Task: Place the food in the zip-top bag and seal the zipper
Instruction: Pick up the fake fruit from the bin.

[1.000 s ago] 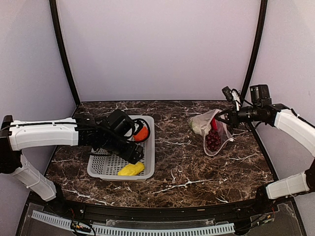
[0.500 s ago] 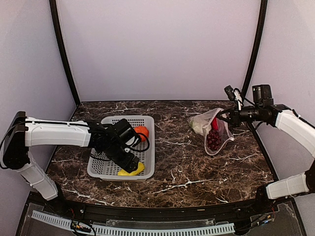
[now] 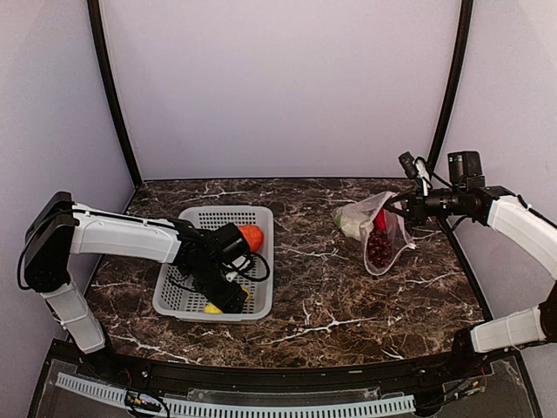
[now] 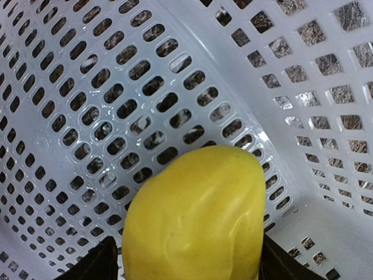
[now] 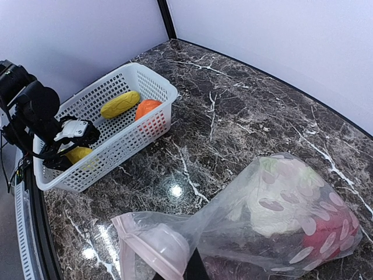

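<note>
left tool (image 3: 224,300) low, jaws wide | right tool (image 3: 389,212) high, clamped shut

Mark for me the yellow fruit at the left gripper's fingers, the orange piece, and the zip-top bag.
yellow fruit (image 4: 198,216), left wrist view, middle of its rounded body.
orange piece (image 5: 148,108), right wrist view, its rounded top.
zip-top bag (image 5: 227,213), right wrist view, clear wall near the neck.

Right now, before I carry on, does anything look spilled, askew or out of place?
Nothing spilled or damaged. The basket sits upright, the left fingers flanking a yellow fruit in it. One oddity: the zip-top bag lies slumped on its side, mouth gaping open where the right fingers pinch one edge of its rim.
</note>
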You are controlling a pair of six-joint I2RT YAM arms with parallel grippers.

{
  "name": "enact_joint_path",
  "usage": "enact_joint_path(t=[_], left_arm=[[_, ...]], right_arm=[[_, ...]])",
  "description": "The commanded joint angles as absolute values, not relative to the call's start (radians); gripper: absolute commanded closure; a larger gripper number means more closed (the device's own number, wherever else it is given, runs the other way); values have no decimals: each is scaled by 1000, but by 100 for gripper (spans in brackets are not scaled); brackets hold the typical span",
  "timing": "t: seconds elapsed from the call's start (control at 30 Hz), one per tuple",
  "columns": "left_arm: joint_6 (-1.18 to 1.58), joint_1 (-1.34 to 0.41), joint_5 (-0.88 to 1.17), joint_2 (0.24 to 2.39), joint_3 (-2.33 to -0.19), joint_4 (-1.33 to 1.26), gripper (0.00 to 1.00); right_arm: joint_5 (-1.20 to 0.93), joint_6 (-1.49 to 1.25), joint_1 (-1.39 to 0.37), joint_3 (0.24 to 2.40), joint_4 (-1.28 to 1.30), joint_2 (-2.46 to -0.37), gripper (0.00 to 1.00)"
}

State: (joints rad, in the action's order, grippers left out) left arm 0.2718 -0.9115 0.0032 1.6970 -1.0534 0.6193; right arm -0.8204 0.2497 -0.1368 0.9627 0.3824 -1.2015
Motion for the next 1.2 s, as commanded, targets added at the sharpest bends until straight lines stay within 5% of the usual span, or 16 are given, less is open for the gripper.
enact_joint_path(t=[0.0,0.2,0.67,1.17], left_arm=[[258,-907,16,1701,-1079,674,25],[269,-907,-30,1655,-1116,730,42],[279,-915,-37,1552,-1366,682,55],[273,-1040,189,1653,-1474,-22,56]], right_arm=[[-846,255,-127,955,342,-1192,100],[-838,263,-126,952,343,-1192,100],[-822,248,-126,1010,398,-1233,100],[-804,278,-240,1442,762,-1436,100]])
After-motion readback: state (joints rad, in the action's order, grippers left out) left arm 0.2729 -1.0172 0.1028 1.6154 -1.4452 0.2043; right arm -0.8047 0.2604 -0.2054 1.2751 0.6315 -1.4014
